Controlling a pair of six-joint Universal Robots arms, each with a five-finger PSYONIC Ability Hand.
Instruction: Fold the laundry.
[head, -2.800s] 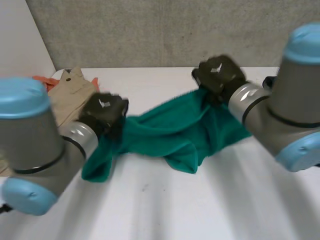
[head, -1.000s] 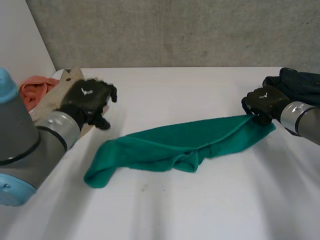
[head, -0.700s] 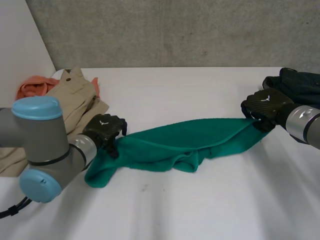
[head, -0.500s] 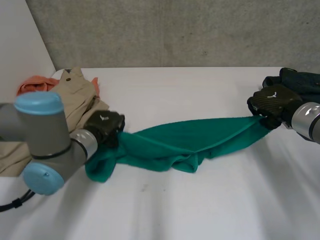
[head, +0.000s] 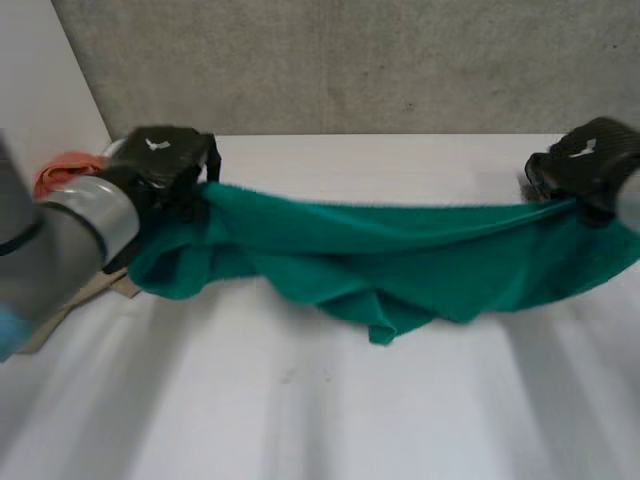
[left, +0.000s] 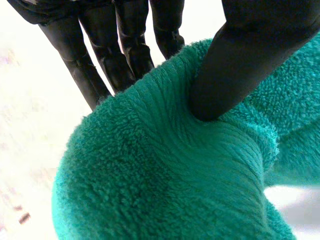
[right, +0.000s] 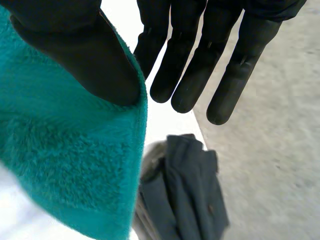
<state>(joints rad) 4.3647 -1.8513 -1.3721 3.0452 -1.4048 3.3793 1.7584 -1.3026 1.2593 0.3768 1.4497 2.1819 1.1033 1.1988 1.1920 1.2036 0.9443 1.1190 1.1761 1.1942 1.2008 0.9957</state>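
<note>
Towel (head: 400, 250) now off the table (head: 330, 400), strung between the two hands; half a second ago it hung bunched between them. Left hand (head: 160, 160) has risen and sits at one end, clamped: thumb (left: 235, 60) digs into the pile, fingers (left: 122, 47) straight behind the fold. Right hand (head: 588, 160) has also lifted, holding the opposite end, thumb pressing the towel's edge against straight fingers (right: 200, 65). Top edge runs nearly taut from hand to hand; the middle sags in loose folds below them. Orange cloth (head: 58, 172) lies just beside the left hand. Dark garment (right: 185, 190) lies beyond the right hand's fingertips.
</note>
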